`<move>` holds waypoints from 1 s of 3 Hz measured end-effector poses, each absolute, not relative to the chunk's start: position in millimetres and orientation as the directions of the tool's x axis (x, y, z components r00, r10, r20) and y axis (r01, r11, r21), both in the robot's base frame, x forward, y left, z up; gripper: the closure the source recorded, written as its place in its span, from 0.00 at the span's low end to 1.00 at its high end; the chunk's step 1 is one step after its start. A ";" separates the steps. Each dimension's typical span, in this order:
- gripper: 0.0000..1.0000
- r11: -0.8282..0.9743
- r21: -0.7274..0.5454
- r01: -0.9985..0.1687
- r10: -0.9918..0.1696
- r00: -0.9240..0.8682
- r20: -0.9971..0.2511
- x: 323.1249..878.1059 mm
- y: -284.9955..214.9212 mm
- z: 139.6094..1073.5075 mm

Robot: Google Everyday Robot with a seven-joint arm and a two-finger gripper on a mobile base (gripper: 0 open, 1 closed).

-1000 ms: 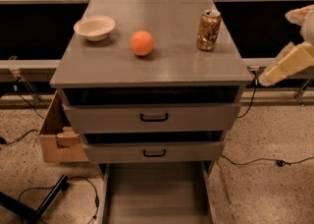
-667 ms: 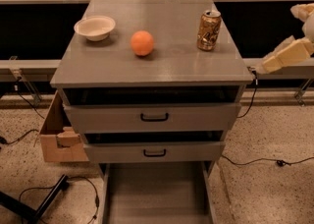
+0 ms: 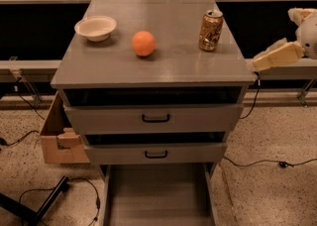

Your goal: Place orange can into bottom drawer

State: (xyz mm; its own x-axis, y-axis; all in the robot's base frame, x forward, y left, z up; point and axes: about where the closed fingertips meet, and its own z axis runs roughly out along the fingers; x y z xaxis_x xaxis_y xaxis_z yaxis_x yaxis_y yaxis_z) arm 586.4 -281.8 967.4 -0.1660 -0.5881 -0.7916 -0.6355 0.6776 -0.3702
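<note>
The orange can (image 3: 210,30) stands upright on the grey cabinet top (image 3: 178,69), near its right rear corner. The bottom drawer (image 3: 158,195) is pulled out at the foot of the cabinet, and its grey floor has nothing on it. My gripper (image 3: 258,63), cream-coloured, is out to the right of the cabinet. It sits just past the top's right edge, about level with the can's top, and points left towards it. It holds nothing and is apart from the can.
A round orange fruit (image 3: 143,43) and a white bowl (image 3: 95,27) sit on the cabinet top left of the can. The two upper drawers (image 3: 155,118) are slightly ajar. A cardboard box (image 3: 57,138) stands on the floor at the left. Cables (image 3: 267,160) lie on the floor.
My gripper has shifted slightly left towards the cabinet's right edge. The can, fruit, bowl and drawers have not moved.
</note>
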 end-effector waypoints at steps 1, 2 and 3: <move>0.00 0.701 -0.346 -0.623 -0.542 -0.151 -0.826 613.7 -275.7 959.0; 0.00 0.746 -0.288 -0.600 -0.442 -0.123 -0.889 669.8 -267.3 945.4; 0.00 0.772 -0.231 -0.592 -0.367 -0.119 -0.923 712.4 -263.6 933.5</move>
